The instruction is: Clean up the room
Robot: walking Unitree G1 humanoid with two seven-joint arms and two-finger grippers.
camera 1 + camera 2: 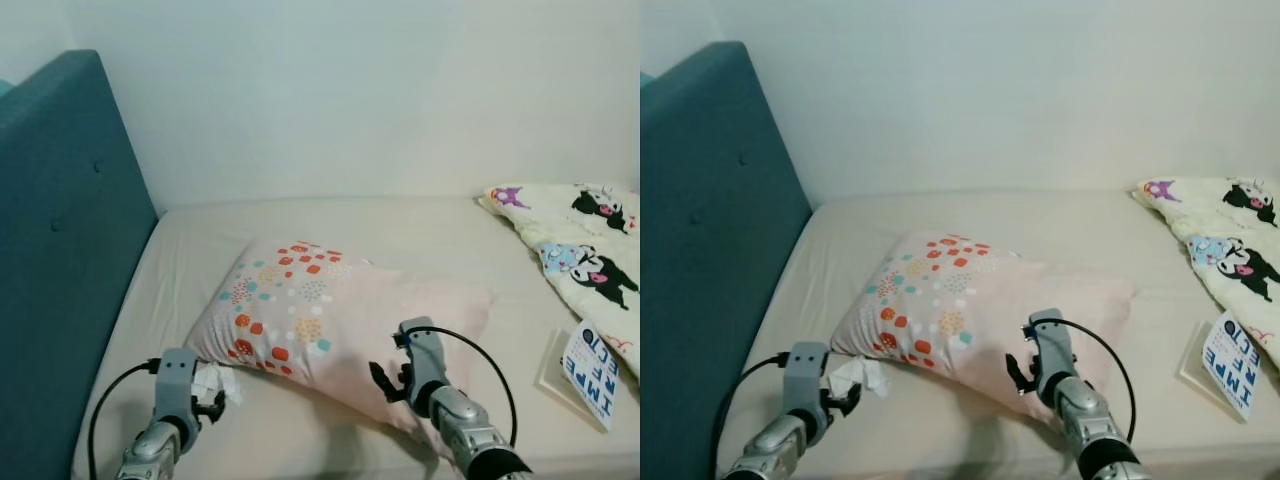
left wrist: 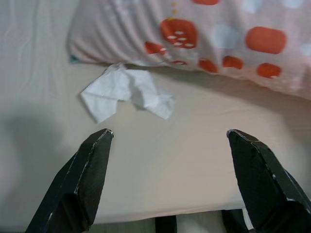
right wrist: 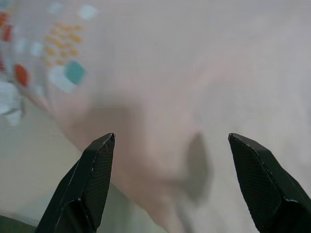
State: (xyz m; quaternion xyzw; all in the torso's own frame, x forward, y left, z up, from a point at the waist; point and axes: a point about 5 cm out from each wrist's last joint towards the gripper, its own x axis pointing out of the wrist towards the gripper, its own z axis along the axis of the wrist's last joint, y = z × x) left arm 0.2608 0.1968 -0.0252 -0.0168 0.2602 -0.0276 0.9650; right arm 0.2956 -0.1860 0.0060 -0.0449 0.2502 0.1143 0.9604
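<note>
1. Scene: bed point(image 1: 420, 235) w/ beige sheet, teal headboard point(image 1: 55, 250) on robot's left. Pink pillow point(image 1: 320, 310) w/ dotted print lies near the front edge; cartoon-print blanket point(image 1: 580, 250) at far right, a printed card point(image 1: 590, 368) just beside it.
2. Task item: crumpled white tissue point(image 2: 124, 92) is seen on the sheet, touching or tucked slightly under the pillow's left corner (which of the two can't be told).
3. Left gripper point(image 2: 170, 145): fingers spread wide, nothing held; it is aimed at the tissue from the front edge, not yet around it.
4. Right gripper point(image 3: 172, 145): also wide open, empty, poised over the pillow's front part, apart from the fabric as far as can be judged.
5. Judged step: approach to tissue pick-up; task early.
6. Risks:
 a. Sheet may be pinched w/ the tissue if the fingers are driven too low; the cloth is soft, thin.
 b. Pillow corner may be caught if closure is made too far fwd.
 c. Tissue is light, limp; it may be pushed under the pillow rather than gripped.
 d. Pillow could be nudged by the right gripper, covering the tissue.
</note>
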